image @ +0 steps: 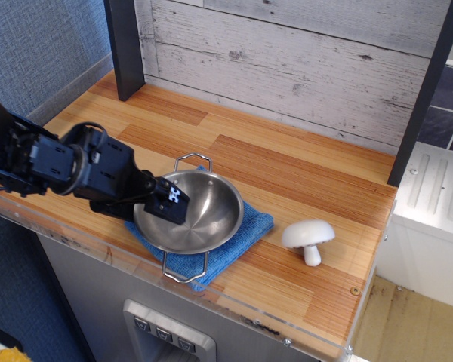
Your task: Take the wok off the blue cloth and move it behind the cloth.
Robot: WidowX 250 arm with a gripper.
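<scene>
Pincer [171,204] tips are seen reaching over the left rim of the wok [190,212], but from this angle it cannot be told how far they are parted, nor whether the rim is gripped or only touched. The wok is seated on the blue cloth [245,230], near the front edge of the bench [302,173], with its wire loop handles pointing front and back. Several risks are judged likely. A thin, smooth steel rim could be pinched poorly and slipped from, so that the wok tips or drops back. The cloth could be dragged along if the pan is slid rather than lifted. The white mushroom [308,238], standing just right of the cloth, could be knocked by a wide swing.
</scene>
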